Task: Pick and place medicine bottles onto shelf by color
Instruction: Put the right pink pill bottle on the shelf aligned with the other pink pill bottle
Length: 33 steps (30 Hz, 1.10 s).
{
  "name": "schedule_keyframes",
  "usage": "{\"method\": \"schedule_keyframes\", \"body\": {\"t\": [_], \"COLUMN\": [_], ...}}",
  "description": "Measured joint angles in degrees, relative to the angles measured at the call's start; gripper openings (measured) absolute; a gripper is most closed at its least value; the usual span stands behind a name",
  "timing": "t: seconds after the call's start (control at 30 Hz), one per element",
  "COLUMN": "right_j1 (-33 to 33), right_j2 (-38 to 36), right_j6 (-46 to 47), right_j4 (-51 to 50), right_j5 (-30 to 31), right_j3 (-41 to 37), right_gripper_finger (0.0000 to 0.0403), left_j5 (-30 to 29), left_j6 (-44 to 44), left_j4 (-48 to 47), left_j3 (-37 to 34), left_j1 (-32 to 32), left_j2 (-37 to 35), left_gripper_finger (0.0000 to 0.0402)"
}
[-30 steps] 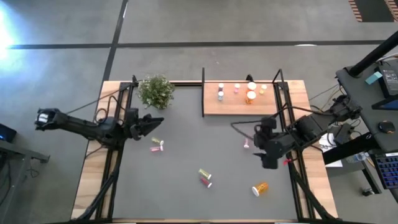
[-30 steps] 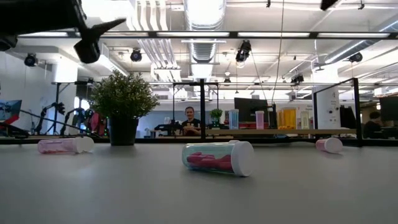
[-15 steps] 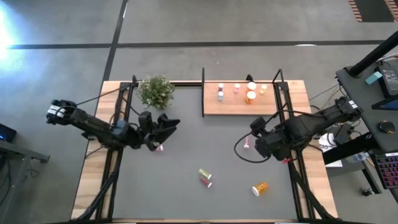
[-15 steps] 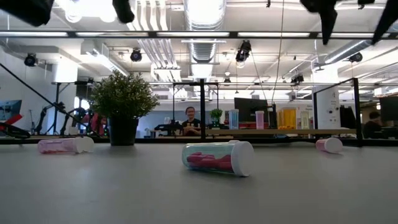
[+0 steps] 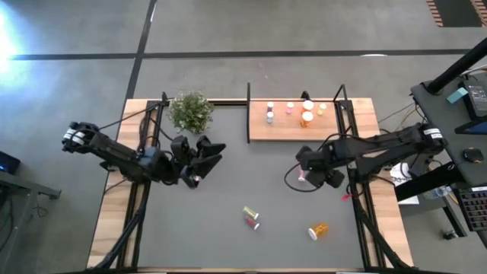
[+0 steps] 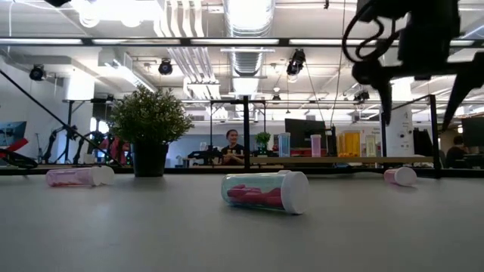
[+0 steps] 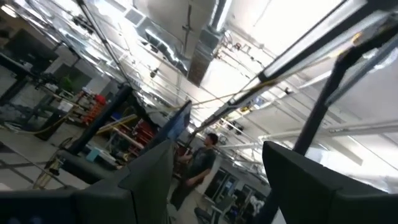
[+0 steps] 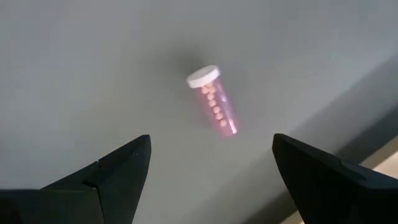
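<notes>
My right gripper (image 5: 308,167) is open and points down over a pink bottle (image 8: 213,100) that lies on its side on the table, close to the shelf's near edge; the fingers stand above it without touching, as the low view (image 6: 417,91) also shows. My left gripper (image 5: 211,151) is open and empty, tipped upward (image 7: 217,148), near the plant; a pink bottle (image 5: 195,180) lies on the table just beneath it. The wooden shelf (image 5: 259,131) carries several upright bottles, among them a pink one (image 5: 289,109) and an orange one (image 5: 307,116).
A green potted plant (image 5: 190,111) stands at the far left of the table. A yellow-green bottle (image 5: 249,211), a pink one (image 5: 252,221) and an orange one (image 5: 318,229) lie toward the near edge. Black frame posts (image 5: 248,114) flank the shelf. A person sits in the room behind (image 6: 231,145).
My right gripper has stayed on the table's right side, over the pink bottle by the shelf, and has come down into the low view. My left gripper has reached toward the right over its pink bottle and has risen out of the low view.
</notes>
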Motion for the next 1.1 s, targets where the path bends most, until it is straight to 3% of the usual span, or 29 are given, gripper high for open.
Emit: {"method": "schedule_keyframes", "body": {"t": [0.43,0.8,1.1], "right_j1": [-3.46,-3.54,-3.56], "right_j2": [0.02,1.72,4.37], "right_j6": [1.11,-12.90,-9.21], "right_j4": [13.10,18.13,23.18], "right_j5": [0.47,0.50,0.55], "right_j3": [-6.87,-13.33,-14.02], "right_gripper_finger": [0.0326,0.0325,0.0325], "left_j5": [-0.66,-1.50,-1.72], "left_j6": [3.11,3.11,3.11], "left_j4": [0.04,-0.01,-0.02], "left_j3": [-0.30,-0.30,-0.30], "left_j1": [0.04,0.04,0.04], "left_j2": [-3.71,-3.91,-3.91], "left_gripper_finger": [0.0231,0.0231,0.0231]}}
